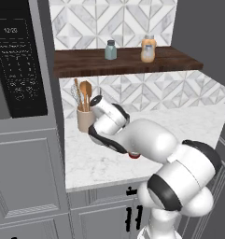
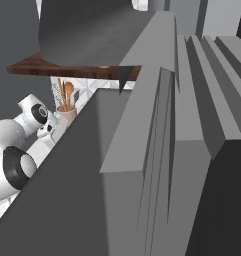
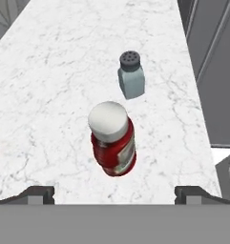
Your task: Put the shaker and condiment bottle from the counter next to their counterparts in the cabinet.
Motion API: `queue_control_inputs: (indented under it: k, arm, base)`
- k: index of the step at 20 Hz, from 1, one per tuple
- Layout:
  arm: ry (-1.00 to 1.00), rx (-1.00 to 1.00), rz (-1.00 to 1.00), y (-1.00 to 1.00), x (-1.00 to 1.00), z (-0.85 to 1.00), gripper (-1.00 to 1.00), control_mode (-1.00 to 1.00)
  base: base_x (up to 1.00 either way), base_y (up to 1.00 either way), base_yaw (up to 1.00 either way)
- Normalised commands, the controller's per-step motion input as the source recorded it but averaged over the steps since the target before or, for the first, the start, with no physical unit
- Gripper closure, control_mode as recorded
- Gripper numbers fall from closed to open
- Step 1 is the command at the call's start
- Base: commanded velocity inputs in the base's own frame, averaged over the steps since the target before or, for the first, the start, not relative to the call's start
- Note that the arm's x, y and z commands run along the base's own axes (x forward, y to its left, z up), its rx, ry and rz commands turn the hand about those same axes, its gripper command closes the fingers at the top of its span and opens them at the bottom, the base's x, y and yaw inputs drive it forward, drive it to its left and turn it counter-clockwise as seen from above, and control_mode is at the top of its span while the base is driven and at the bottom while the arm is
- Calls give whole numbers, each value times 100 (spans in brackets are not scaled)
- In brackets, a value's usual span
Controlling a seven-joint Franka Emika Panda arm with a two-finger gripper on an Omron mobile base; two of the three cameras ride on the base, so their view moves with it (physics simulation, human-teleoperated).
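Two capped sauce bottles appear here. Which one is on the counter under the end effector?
The red condiment bottle, white-capped and red-and-white labelled, stands on the marble counter beside the teal shaker. The orange bottle sits on the wooden shelf.

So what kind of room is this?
It looks like a kitchen: a microwave sits beside a marble counter, wooden spoons stand in a utensil holder, and a red sauce bottle stands near a shaker.

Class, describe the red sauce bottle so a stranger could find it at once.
On the white grey-veined marble counter, two small containers stand upright, apart. The red sauce bottle has a white cap and red-and-white label; the neighbouring pale teal glass shaker has a perforated grey cap.
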Motion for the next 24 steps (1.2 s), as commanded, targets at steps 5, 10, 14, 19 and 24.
queue_control_inputs:
  k: [5, 10, 14, 19, 24]
  arm:
    - [0, 0, -15, 0, 3, -4, -100, -100]
    - [12, 0, -4, -1, 3, 0, -100, -100]
    - [15, 0, 0, -12, 1, 0, -100, -100]
    - [6, 0, 0, -27, 0, -1, -100, -100]
    - [0, 0, 2, -29, 0, -9, -100, -100]
  base:
    - [0, 0, 0]
    - [0, 0, 0]
    - [0, 0, 0]
    - [0, 0, 0]
    - [0, 0, 0]
